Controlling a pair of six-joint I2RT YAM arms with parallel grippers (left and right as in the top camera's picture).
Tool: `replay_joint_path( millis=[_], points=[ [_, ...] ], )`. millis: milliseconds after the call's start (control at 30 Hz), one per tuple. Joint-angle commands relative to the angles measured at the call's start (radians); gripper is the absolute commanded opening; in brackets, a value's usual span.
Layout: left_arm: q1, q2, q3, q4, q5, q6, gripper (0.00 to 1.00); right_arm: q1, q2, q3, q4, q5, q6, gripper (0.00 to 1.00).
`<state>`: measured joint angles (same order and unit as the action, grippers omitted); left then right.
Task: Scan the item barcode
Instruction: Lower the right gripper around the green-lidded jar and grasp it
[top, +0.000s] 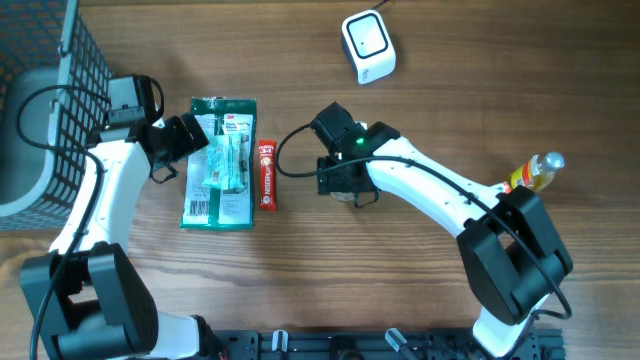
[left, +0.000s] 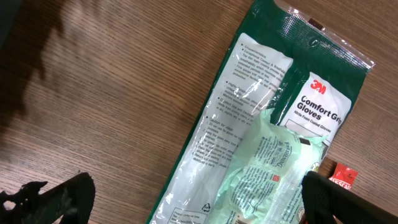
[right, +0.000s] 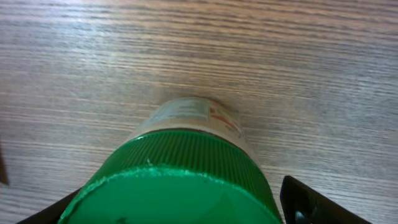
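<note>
A green 3M gloves pack (top: 220, 165) lies flat on the wood table, with a paler green packet on top of it. My left gripper (top: 203, 138) hovers over the pack, open, its black fingers on either side of the pack (left: 249, 124) in the left wrist view, holding nothing (left: 199, 202). My right gripper (top: 350, 185) is at mid-table, over a jar that it mostly hides from overhead. The right wrist view shows that jar's green ribbed lid (right: 186, 174) between the open jaws (right: 180, 211), with a gap at the right finger (right: 305, 202). The white scanner (top: 368, 45) sits at the back.
A small red packet (top: 267, 175) lies right beside the gloves pack. A dark wire basket (top: 50, 90) stands at the far left. A bottle with an orange label (top: 535, 172) lies at the right, close to the right arm.
</note>
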<state>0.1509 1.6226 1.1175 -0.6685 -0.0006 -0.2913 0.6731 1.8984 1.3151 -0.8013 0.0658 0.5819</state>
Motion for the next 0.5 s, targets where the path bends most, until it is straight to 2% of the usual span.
replay_joint_path(
  millis=[0,133,333,467],
  points=[
    [0.004,-0.021,0.009,0.003,0.008,-0.005,1.0,-0.001,0.011,0.006,-0.014,0.042,-0.034,0.85],
    [0.004,-0.021,0.009,0.003,0.008,-0.005,1.0,-0.006,0.006,0.036,-0.051,0.04,-0.081,0.86],
    [0.004,-0.021,0.009,0.003,0.008,-0.005,1.0,-0.015,0.007,0.05,-0.056,-0.023,0.002,0.86],
    [0.004,-0.021,0.009,0.003,0.008,-0.005,1.0,-0.016,0.01,0.05,-0.061,-0.023,0.0,0.86]
  ],
)
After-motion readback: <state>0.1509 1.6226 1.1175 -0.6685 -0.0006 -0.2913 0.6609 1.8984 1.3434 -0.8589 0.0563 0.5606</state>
